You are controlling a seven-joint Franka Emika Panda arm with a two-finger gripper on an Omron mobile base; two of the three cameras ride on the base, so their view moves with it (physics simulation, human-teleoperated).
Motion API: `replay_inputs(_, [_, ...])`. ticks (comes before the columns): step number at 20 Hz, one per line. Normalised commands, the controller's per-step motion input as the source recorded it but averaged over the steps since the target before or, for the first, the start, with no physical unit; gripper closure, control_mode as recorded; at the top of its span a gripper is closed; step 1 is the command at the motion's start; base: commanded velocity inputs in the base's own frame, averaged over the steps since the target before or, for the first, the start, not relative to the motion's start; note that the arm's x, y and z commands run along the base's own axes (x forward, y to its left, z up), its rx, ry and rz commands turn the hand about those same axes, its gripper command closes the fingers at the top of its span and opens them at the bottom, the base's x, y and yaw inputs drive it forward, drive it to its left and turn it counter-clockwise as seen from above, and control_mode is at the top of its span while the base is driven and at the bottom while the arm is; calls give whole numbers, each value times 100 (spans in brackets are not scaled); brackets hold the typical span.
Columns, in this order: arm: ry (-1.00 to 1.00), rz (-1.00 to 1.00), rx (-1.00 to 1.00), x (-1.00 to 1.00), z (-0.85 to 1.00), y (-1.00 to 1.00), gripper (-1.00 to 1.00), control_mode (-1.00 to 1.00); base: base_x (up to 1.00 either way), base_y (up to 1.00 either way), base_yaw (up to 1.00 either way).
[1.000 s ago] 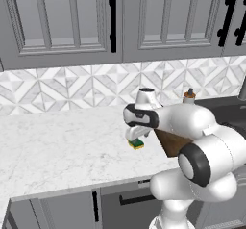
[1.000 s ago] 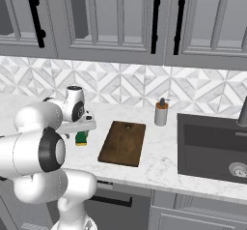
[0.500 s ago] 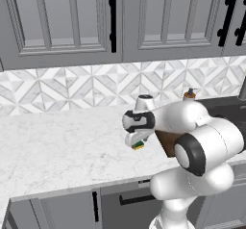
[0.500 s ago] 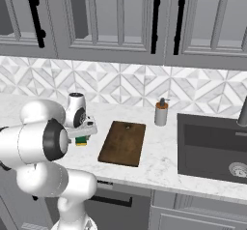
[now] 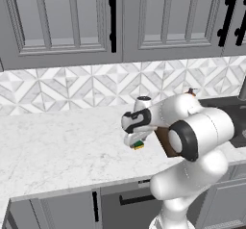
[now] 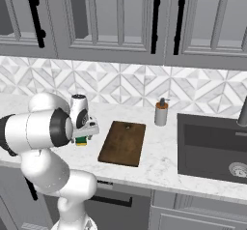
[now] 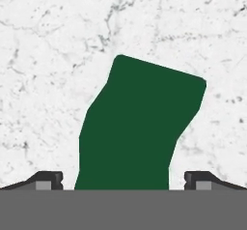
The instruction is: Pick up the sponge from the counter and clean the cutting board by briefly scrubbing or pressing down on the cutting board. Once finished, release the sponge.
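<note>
Hand view shows the hand (image 7: 123,185) with its tips set wide on either side of the sponge (image 7: 140,127), not clamped, the green top lying on the tabletop (image 7: 48,55). Compared with a second ago, the hand (image 5: 136,141) has dropped lower over the sponge (image 5: 139,145). Just to its right lies the cutting board (image 6: 123,142), then a soap bottle (image 6: 161,112) and the sink (image 6: 212,147); nothing blocks the way.

We see our gripper (image 5: 136,142) low over the counter (image 5: 57,146), right on the sponge (image 5: 139,145); the cutting board (image 5: 163,139) sits just beside, partly hidden by our arm.
</note>
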Motion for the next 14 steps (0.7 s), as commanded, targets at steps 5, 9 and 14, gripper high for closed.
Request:
replay_inputs(5, [0, 0, 0, 23, -13, 0, -100, -100, 0, 0, 0])
replay_inputs(9, [0, 0, -1, 6, -27, 3, 100, -100, 0, 0, 0])
replay_inputs(14, [0, 0, 0, 0, -4, 0, 100, -100, 0, 0, 0])
